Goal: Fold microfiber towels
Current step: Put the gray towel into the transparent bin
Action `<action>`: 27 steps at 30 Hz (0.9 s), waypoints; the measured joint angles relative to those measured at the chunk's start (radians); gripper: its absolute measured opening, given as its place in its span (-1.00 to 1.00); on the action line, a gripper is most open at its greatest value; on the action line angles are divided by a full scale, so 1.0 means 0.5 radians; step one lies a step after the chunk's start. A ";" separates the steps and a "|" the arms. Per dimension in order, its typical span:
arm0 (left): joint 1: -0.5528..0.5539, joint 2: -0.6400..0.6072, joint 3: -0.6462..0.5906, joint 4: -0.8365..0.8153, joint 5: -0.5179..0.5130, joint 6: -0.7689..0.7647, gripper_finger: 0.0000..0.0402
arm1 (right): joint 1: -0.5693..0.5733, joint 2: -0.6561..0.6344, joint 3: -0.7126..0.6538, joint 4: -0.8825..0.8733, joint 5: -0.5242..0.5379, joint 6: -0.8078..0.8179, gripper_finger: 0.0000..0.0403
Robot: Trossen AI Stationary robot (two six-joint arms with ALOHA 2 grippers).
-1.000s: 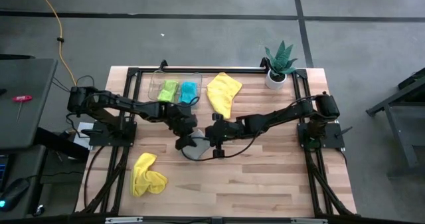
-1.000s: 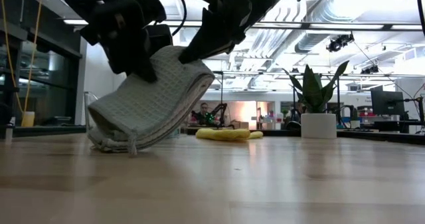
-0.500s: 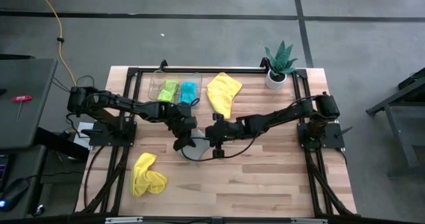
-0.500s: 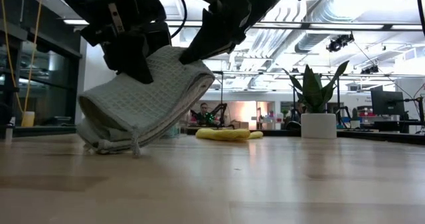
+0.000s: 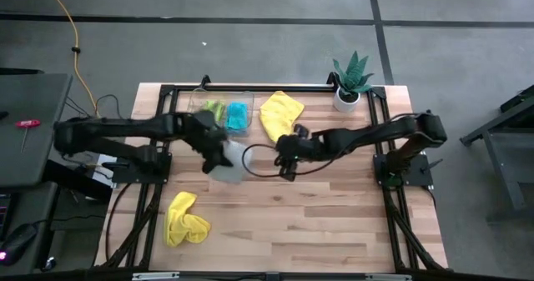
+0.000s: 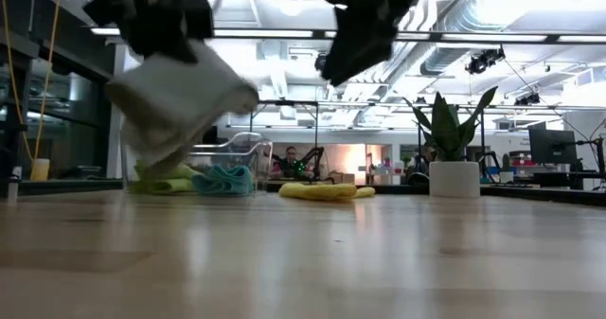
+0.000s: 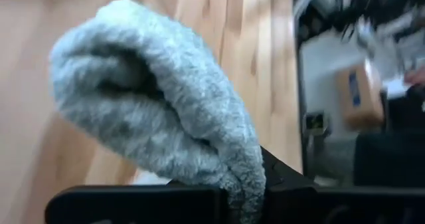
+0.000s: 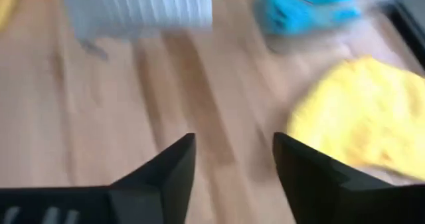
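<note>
Grey towel, folded into a thick bundle, hung from the left gripper, clear of the tabletop. That gripper was pinched shut on it: in the left wrist view the plush roll bulged forward from between the dark fingers. In the low view the bundle was off the wood and slanted, its long axis running down and away from the gripper.

The right gripper hovered beside the towel on the plant side, a gap between them, its fingers spread with nothing between them.

The tray sat just beyond the left gripper, toward the far edge, with the green towel and blue towel in it. So the left arm was the nearer one to the tray and the only one holding cloth; a drop there would likely call for a short carry forward.

One yellow towel lay flat beyond the right gripper. Another yellow towel lay crumpled on the near side of the left gripper, apparently not yet folded.
</note>
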 joint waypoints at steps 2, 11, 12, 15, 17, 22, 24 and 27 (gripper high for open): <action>0.128 -0.177 0.001 -0.029 0.000 -0.089 -0.97 | -0.019 -0.044 -0.001 -0.118 0.055 0.037 0.04; 0.859 -0.295 0.510 0.005 -0.022 -0.053 -0.98 | -0.125 -0.087 -0.002 -0.141 0.176 0.051 0.10; 0.925 -0.253 0.556 0.006 -0.022 -0.041 -0.98 | -0.135 -0.085 -0.002 -0.140 0.173 0.051 0.10; 1.100 -0.108 0.657 0.011 -0.014 0.000 -0.98 | -0.158 -0.075 -0.003 -0.140 0.170 0.047 0.10; 1.202 -0.007 0.674 0.008 -0.002 0.005 -0.98 | -0.168 -0.074 -0.003 -0.141 0.169 0.051 0.10; 1.364 0.283 0.659 -0.227 -0.002 -0.012 -0.98 | -0.168 -0.074 -0.003 -0.162 0.209 0.130 0.10; 1.394 0.389 0.658 -0.336 0.000 -0.013 -0.98 | -0.167 -0.074 -0.003 -0.190 0.224 0.181 0.10; 1.411 0.502 0.656 -0.388 0.004 -0.020 -0.97 | -0.168 -0.074 -0.006 -0.198 0.230 0.231 0.10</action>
